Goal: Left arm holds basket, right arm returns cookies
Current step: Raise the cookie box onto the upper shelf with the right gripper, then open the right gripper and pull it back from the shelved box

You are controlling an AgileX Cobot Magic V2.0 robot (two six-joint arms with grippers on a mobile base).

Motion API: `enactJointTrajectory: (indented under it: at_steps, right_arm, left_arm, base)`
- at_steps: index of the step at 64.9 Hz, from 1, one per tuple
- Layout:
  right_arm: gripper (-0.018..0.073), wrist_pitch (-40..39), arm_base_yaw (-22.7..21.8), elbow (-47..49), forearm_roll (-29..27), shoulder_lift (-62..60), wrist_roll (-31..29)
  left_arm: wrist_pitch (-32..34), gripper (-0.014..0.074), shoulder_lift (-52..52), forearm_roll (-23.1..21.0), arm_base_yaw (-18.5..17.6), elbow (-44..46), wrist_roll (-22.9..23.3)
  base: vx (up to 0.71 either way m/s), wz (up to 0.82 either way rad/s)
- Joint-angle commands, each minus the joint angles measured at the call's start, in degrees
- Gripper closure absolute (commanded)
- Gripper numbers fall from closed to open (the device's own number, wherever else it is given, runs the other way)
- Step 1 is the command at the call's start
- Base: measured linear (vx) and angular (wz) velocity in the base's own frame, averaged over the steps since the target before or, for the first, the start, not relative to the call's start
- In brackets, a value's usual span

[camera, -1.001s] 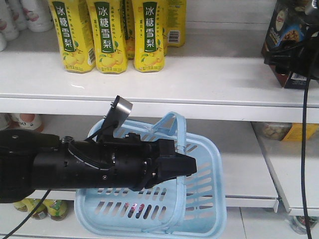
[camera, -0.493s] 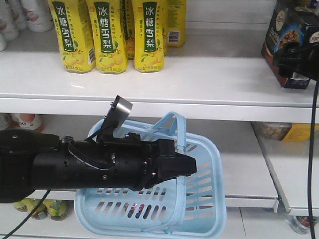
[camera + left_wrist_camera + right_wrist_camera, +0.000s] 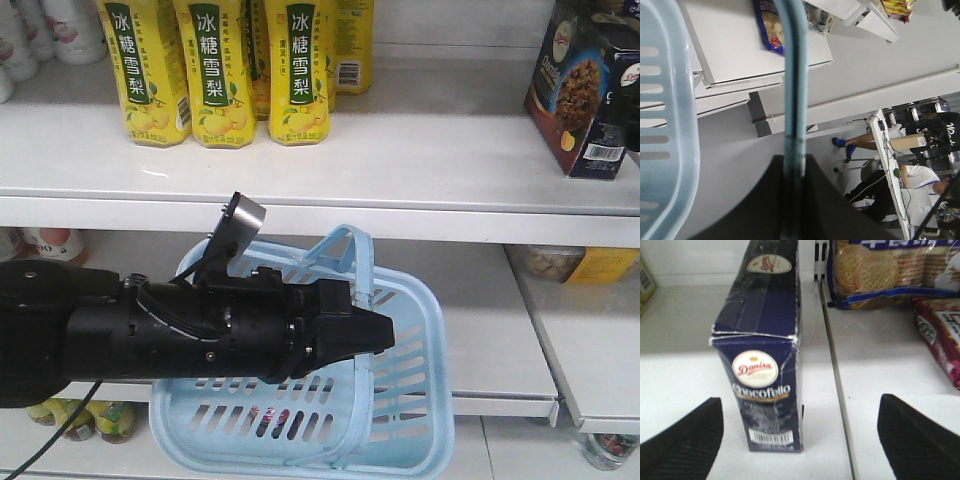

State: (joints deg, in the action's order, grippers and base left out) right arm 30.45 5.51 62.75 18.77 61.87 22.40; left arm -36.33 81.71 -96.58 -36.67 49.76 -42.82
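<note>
The light blue basket (image 3: 410, 400) hangs in front of the lower shelf. My left gripper (image 3: 375, 335) is shut on its hoop handle (image 3: 345, 245). From the left wrist, that handle (image 3: 792, 75) runs straight down between the dark jaws of the left gripper (image 3: 794, 170), with the slotted basket wall (image 3: 665, 125) at left. The cookies (image 3: 583, 90), a dark navy box, stand upright on the upper shelf at far right. In the right wrist view the cookies (image 3: 765, 390) stand free ahead of my right gripper (image 3: 800, 402), which is open with its fingers well apart and touching nothing.
Yellow green-labelled bottles (image 3: 215, 70) line the upper white shelf (image 3: 400, 170) at left. Right of a shelf divider (image 3: 835, 375) lie a biscuit pack (image 3: 880, 270) and a red packet (image 3: 940, 340). More goods sit on the lower shelves. People and desks show behind in the left wrist view.
The right gripper, which was around the cookie box at the front view's right edge, has drawn back to the right. The box stays standing on the shelf. The left arm and basket have not moved.
</note>
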Motion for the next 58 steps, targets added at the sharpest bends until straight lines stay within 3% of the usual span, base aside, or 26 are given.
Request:
enactJointTrajectory:
  at_steps: [1,44,58]
  right_arm:
    - [-0.0013,-4.1,0.0,-1.6,0.4,-4.6,-0.9]
    - [-0.0013,-2.3,0.0,-34.4,-4.6,-51.0,-6.3]
    - [-0.0013,-8.4,0.0,-46.2,-3.8,-62.5,-6.3]
  left_arm:
    - [-0.5,0.0602,-2.0,-4.9,0.2,1.7,-1.0]
    - [-0.5,0.0602,-2.0,-4.9,0.2,1.7,-1.0]
    - [-0.5,0.0602,-2.0,-4.9,0.2,1.7,-1.0]
  base:
    - [0.0,0.0]
    - [0.0,0.0]
    - [0.0,0.0]
